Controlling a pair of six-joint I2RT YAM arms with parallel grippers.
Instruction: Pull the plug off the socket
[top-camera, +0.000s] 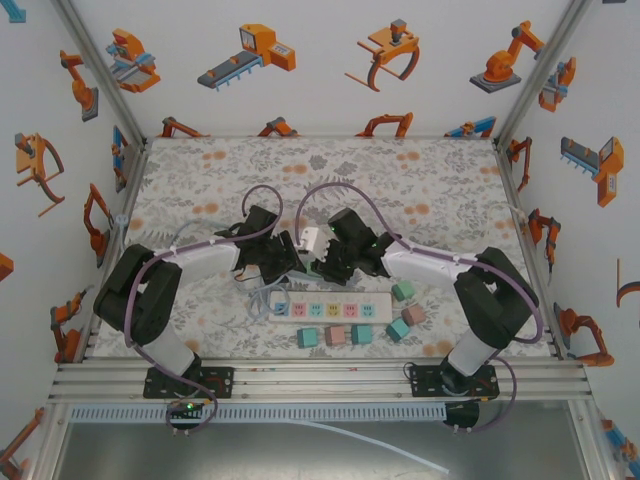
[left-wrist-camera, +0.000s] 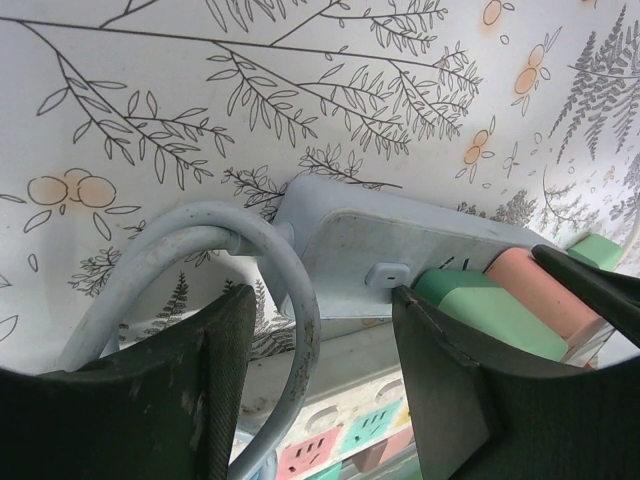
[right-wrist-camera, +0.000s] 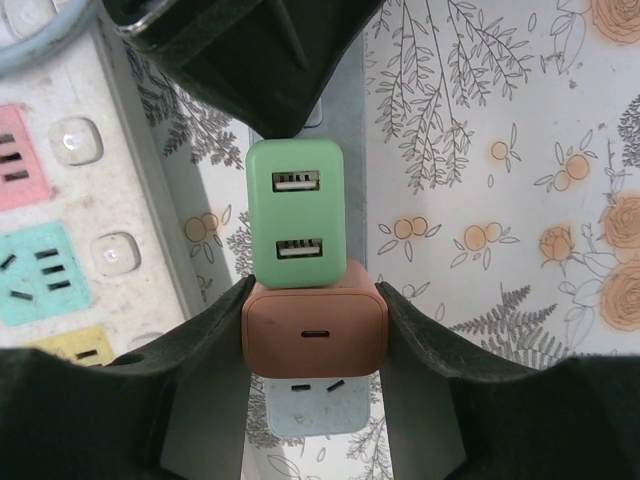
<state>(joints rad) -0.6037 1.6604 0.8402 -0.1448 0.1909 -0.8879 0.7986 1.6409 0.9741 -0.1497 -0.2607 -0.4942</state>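
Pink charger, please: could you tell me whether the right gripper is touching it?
Touching. The right wrist view shows the right gripper with a finger flush against each side of the pink charger, no gap.

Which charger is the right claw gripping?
The salmon charger, with one small port, clamped in the right claw; the green charger with two USB ports sits just beyond its grip.

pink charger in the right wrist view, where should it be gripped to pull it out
Grip the pink charger by its two flat side faces, coming straight at its port face. The green charger butts against a third side on the power strip, but those faces are free. The right gripper already flanks them.
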